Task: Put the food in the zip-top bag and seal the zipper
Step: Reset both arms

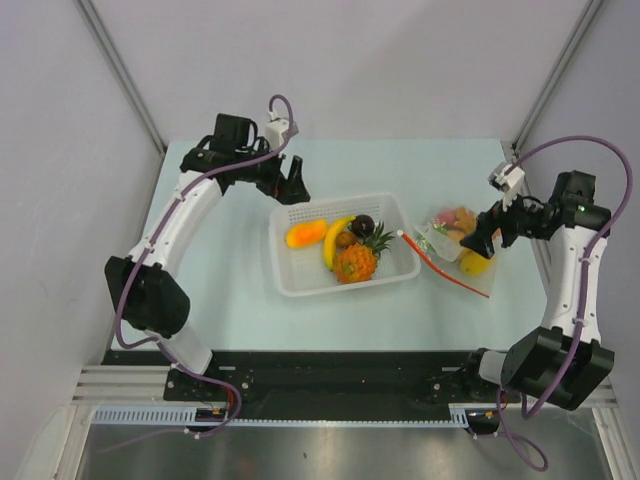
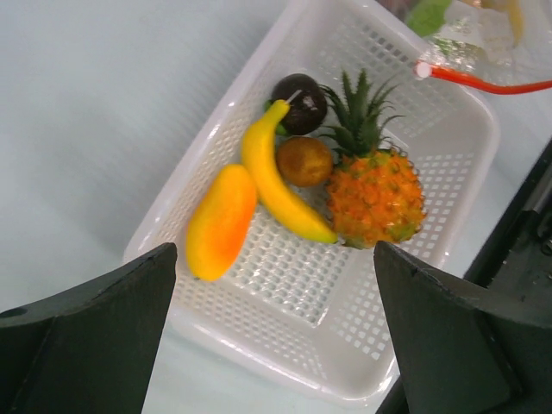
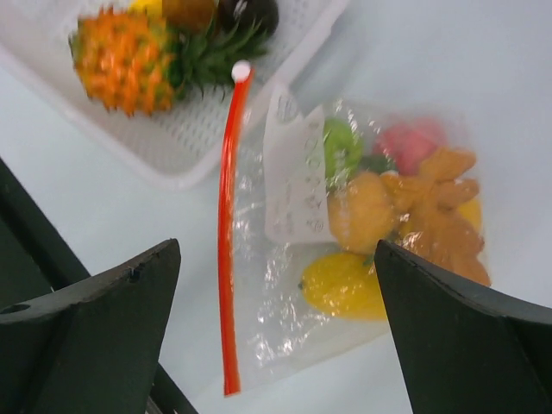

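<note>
Now hovering with left gripper (image 1: 292, 186) and right gripper (image 1: 486, 240) spread wide, empty; risks snagging clear crinkly zip-top bag (image 3: 276, 310), spilling plastic toy fruit (image 3: 345, 285) past its red-orange zipper strip (image 3: 226, 259)

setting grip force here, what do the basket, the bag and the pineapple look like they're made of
White basket: seems rigid moulded plastic, slightly glossy; a regular grid of holes through floor and walls.
Zip-top bag: thin clear plastic film, shiny, crinkled, contents showing through.
Pineapple: probably hard toy plastic, matte orange bumpy skin, stiff green leaves; could be softer rubber.
</note>
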Motion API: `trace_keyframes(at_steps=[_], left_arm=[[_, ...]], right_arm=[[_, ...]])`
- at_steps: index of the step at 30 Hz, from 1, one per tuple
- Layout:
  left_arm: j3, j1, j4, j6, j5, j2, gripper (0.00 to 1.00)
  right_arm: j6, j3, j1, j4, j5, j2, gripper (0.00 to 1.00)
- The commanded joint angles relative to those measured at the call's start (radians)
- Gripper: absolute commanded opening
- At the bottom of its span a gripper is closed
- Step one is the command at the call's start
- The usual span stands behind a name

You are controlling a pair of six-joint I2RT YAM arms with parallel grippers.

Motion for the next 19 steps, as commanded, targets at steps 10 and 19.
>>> trace_keyframes(at_steps=[10,19], left_arm=[[-0.024,0.217,-0.095,-0.033,-0.136,-0.080,1.00],[-0.171,0.269,-0.002,-0.050,-0.230,-0.130,1.00]], right_arm=[[0.806,0.012,0.209,0.458,0.133,0.099,1.00],[0.929,0.034,0.232,0.574,0.185,0.209,1.00]])
